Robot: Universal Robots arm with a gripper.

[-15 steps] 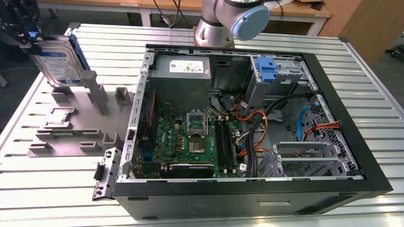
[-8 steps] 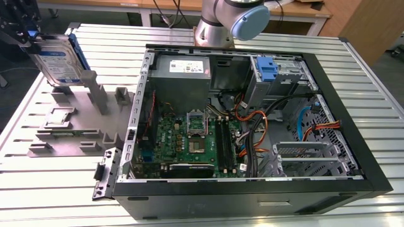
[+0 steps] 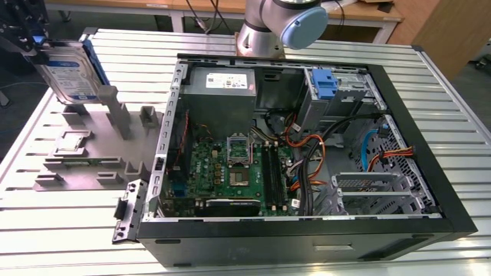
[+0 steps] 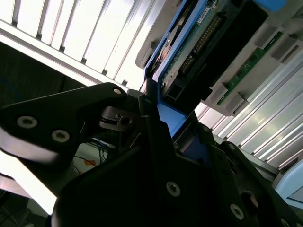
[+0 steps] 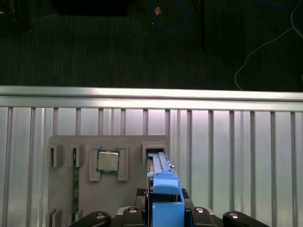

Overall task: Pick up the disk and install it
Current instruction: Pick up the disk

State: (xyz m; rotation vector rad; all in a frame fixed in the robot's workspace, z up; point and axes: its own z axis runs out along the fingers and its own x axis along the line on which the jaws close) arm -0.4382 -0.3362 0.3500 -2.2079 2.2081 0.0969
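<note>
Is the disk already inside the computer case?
No, the disk is upright at the grey fixture on the exterior view's left, outside the case.

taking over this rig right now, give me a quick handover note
Claw: shut on the disk, gripping its blue carrier.
Disk: upright over the grey holder at the exterior view's left, beside the open computer case. Whether it has cleared its slot in the holder cannot be told.
Done: disk grasped.
Left: the install; the disk is not yet in the case.
</note>
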